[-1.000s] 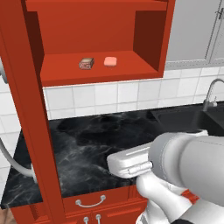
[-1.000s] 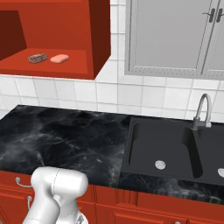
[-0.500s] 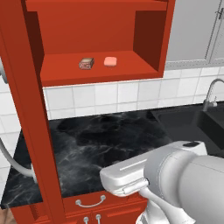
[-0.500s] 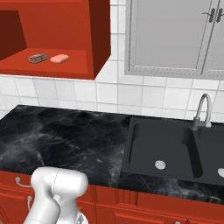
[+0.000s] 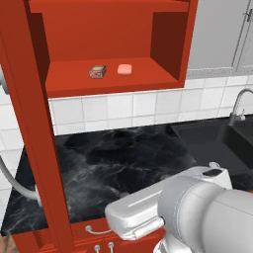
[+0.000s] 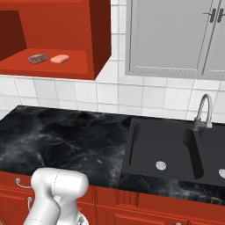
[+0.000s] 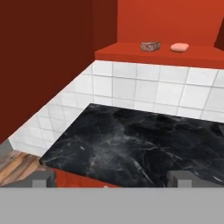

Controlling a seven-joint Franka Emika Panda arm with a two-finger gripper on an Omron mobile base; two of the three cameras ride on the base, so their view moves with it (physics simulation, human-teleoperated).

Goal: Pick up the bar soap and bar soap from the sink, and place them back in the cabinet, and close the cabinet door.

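Both bar soaps lie side by side on the shelf of the open red cabinet (image 5: 113, 44): the brown block (image 5: 97, 72) (image 6: 38, 58) (image 7: 150, 46) on the left, the salmon-pink bar (image 5: 125, 69) (image 6: 59, 58) (image 7: 179, 47) on the right. The cabinet door (image 5: 34, 123) stands open, edge-on at the left, and its dark red face (image 7: 43, 57) shows in the hand view. The black sink (image 6: 167, 149) (image 5: 217, 143) holds no soap. My gripper (image 7: 111, 180) is open, high in front of the counter, at about shelf height, with nothing between its fingertips (image 7: 43, 178).
A black marble counter (image 6: 66, 136) runs under the cabinet, backed by white tiles. A curved silver faucet (image 6: 202, 110) rises behind the sink. Pale grey cabinet doors (image 6: 171, 35) hang above the sink. Red drawer fronts (image 6: 145, 211) line the counter's front.
In the left base view my arm's white link has sunk lower and toward the left. The soaps, the door and the camera views have stayed put.
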